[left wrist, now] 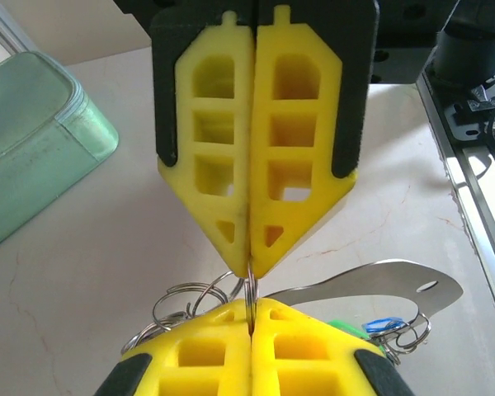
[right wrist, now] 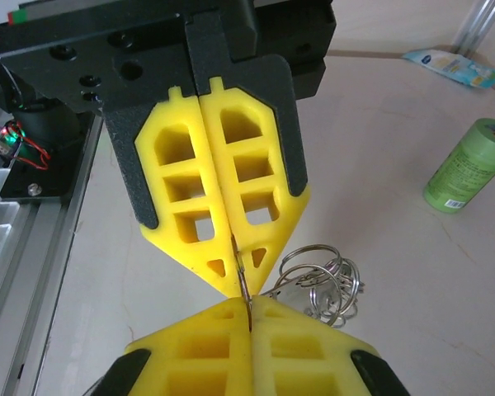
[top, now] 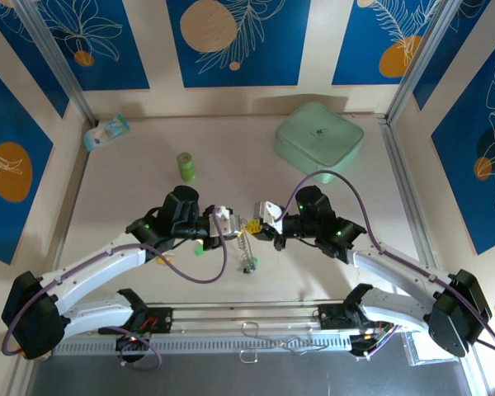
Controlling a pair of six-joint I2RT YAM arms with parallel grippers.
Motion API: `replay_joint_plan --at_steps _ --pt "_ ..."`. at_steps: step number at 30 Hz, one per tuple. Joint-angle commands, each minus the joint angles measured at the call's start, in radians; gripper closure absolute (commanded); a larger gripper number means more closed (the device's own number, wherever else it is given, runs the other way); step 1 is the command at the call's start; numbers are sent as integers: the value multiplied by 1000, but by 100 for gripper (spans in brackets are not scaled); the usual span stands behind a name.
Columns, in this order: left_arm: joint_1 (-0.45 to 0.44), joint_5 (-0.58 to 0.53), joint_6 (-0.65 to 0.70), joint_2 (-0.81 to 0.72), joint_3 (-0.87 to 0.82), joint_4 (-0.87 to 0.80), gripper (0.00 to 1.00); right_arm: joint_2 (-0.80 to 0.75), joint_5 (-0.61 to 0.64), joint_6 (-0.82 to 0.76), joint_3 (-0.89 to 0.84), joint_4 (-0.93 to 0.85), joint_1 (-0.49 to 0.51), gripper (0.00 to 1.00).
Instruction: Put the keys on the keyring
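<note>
Closed mint case (top: 318,136) and green bottle (top: 186,167) stand apart from keyring (left wrist: 250,290).

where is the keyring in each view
top external: keyring just below centre, where left tool meets right tool.
left wrist: keyring low centre, pinched between yellow tips.
right wrist: keyring low centre, same pinch.
shared landmark: the two tools meeting tip to tip.

Keyring (left wrist: 250,289): thin silver wire, edge-on, pinched between tips of left gripper (left wrist: 252,318) and right gripper (right wrist: 249,312). Smaller silver rings (right wrist: 320,280) bunched just beside it. Keys (left wrist: 384,324): blue head and green head, partly hidden, beside flat metal blade (left wrist: 371,285).
</note>
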Motion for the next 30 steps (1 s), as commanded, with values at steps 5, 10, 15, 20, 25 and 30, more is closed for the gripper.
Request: replay_joint_plan --at_steps 5,10,15,20,25,30 --pt "3 84 46 -47 -51 78 100 -11 -81 -36 1 3 -9 73" --pt "3 98 56 -59 -68 92 100 -17 -106 -68 -30 41 -9 75" --pt "4 104 52 -63 -76 118 100 -25 -106 -84 -38 33 -9 74" --pt "4 91 49 -63 -76 119 100 -107 -93 -82 -93 60 -14 67" --pt "3 97 52 -68 -82 134 100 -128 -34 -92 -115 58 0 61" --pt "4 120 76 -71 -90 140 100 -110 -33 -83 -107 82 12 62"
